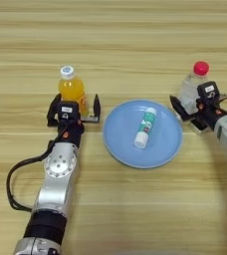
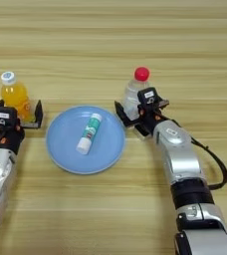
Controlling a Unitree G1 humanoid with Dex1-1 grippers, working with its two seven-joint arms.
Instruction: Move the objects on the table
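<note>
A round blue plate (image 1: 120,144) lies mid-table on the light-brown wooden table (image 1: 115,45), whose grain runs in horizontal stripes. On the plate rests the white tube with green label (image 1: 145,127), lying on its side and tilted, its capped end toward the near rim.

To the plate's left stands an orange-drink bottle with white cap (image 1: 71,87), rounded and translucent. The left gripper (image 1: 74,108) sits at its base with its black fingers spread wide to either side of the bottle; whether they touch it cannot be told.

To the plate's right stands the clear plastic bottle with red cap (image 2: 135,92), upright. The right gripper (image 2: 135,115) is at its lower body, fingers apart around it, one black finger (image 2: 120,112) showing on the plate side; the gripper's housing hides the bottle's foot, so actual contact cannot be judged.

The right eye view shows the right arm's silver forearm and its black cable (image 2: 217,164) in full; the left eye view crops them but shows the left arm's looping cable (image 1: 13,184).
</note>
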